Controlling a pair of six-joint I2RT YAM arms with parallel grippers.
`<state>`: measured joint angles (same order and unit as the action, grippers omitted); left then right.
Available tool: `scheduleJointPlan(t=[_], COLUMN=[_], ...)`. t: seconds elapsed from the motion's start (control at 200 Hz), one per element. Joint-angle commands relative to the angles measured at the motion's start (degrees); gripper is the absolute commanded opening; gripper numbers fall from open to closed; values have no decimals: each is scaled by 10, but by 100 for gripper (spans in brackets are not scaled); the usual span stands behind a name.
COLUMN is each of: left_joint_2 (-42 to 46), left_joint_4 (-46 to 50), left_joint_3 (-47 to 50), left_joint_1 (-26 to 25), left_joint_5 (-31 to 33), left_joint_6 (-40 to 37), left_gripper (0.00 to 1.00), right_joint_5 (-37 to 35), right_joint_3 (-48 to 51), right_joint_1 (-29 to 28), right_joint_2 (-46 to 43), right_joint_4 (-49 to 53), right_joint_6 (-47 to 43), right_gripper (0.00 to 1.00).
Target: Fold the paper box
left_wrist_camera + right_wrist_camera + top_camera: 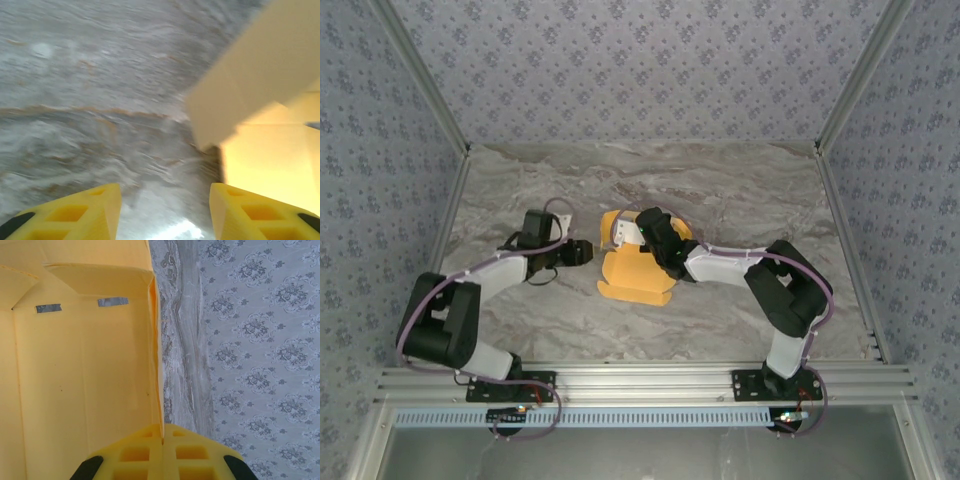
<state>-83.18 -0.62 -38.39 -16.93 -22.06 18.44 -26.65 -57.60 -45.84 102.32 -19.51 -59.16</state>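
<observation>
Currently the paper box (638, 272) lies near the middle of the marble-patterned table (740, 190), between the two arms, as a yellow-orange cardboard sheet only partly formed: most of it sits flat, while a panel at its far side stands raised. The right gripper (645, 228) sits over that far part of the sheet. From the right wrist camera, the right gripper (162, 445) has its yellow fingers pressed together, and the thin edge of an upright cardboard panel (80, 365) runs straight into the seam between them, so it is pinching the box wall. On the broad panel to the left of that wall, near a fold line, are two small grey rectangular marks (112, 301); whether they are slots or tape cannot be told. Beyond the panel edge are the table surface and the floral-patterned wall (260, 340).

The left gripper (582, 252) is just beside the left edge of the sheet. In the left wrist view the left gripper (165, 212) is spread, its fingers (95, 210) apart with bare table showing between them. A blurred pale cardboard flap (270, 165) fills the right of that view, just past the right-hand finger; whether they touch cannot be told
</observation>
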Motion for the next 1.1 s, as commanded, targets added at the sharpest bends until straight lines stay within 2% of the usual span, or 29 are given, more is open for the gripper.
scheduleJointPlan(t=[0.0, 0.265, 0.57, 0.8, 1.094], left_joint_2=[8, -61, -131, -112, -38], left_joint_4=[-66, -132, -214, -315, -373], left_joint_3=[22, 26, 32, 70, 95], left_joint_1=[-24, -64, -69, -68, -58], left_joint_5=[-58, -62, -74, -102, -182], left_joint_6=[39, 42, 69, 121, 206], left_gripper=[51, 48, 22, 12, 5], right_joint_5=[-11, 5, 9, 34, 77], right_joint_3=[-15, -17, -10, 4, 40], right_joint_1=[3, 8, 16, 28, 47], right_joint_2=[4, -28, -46, -87, -184], right_joint_4=[5, 29, 39, 45, 53], right_joint_6=[3, 41, 64, 106, 160], right_gripper=[0, 0, 0, 0, 0])
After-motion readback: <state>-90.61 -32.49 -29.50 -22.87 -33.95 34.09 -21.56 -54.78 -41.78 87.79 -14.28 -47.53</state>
